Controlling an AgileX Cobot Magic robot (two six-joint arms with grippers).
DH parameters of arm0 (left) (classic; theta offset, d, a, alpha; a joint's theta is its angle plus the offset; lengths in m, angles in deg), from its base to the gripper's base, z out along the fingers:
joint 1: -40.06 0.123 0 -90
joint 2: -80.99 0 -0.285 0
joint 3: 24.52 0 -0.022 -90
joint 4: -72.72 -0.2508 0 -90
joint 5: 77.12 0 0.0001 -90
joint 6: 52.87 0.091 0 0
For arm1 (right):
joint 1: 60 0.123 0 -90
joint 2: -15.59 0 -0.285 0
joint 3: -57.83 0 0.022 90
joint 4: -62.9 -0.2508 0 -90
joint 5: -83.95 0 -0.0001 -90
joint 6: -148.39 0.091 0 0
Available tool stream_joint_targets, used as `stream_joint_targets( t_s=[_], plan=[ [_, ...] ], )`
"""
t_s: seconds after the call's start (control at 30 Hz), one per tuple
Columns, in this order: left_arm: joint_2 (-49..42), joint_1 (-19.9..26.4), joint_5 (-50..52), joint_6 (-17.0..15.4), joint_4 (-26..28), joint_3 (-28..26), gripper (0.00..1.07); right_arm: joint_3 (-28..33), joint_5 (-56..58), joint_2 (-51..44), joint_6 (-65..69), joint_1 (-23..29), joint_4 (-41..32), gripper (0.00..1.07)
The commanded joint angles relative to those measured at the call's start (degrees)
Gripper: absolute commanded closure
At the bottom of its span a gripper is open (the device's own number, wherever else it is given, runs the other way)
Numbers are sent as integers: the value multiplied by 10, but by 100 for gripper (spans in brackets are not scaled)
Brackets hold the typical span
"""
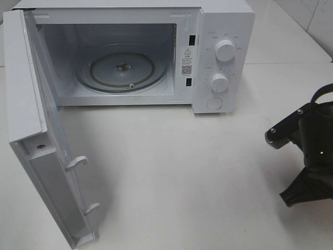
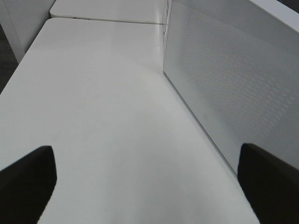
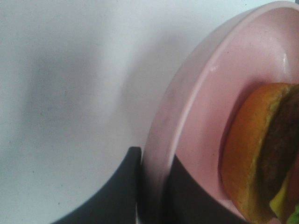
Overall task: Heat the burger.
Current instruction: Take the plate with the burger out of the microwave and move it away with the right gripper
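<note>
The burger [image 3: 254, 154] with its orange-brown bun and dark patty lies on a pink plate [image 3: 205, 93], seen only in the right wrist view. My right gripper [image 3: 154, 186] is shut on the plate's rim, one dark finger [image 3: 119, 191] outside it and one inside. The burger and plate are out of the exterior high view; only the right arm [image 1: 309, 151] shows at the right edge. My left gripper [image 2: 149, 186] is open and empty over the white table, beside the microwave door's outer face [image 2: 224, 79].
The white microwave [image 1: 223, 31] stands at the back with its door [image 1: 31, 104] swung open to the left. A glass turntable [image 1: 122, 70] lies inside. Two knobs [image 1: 225, 50] are on the right panel. The white table [image 1: 182, 172] stretches in front.
</note>
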Motion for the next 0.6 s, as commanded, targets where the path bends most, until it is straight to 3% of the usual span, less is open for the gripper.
stream_joint_targets(
  t_s=[0.03, 0.47, 0.6],
  plan=[
    [-9, 2, 1, 0, 4, 1, 9, -2, 1, 26, 26, -21, 41, 107],
    [-9, 2, 1, 0, 4, 1, 9, -2, -48, 115, 121, -37, 86, 103],
    [-9, 2, 1, 0, 4, 1, 9, -4, -72, 120, 130, -37, 88, 95]
  ],
)
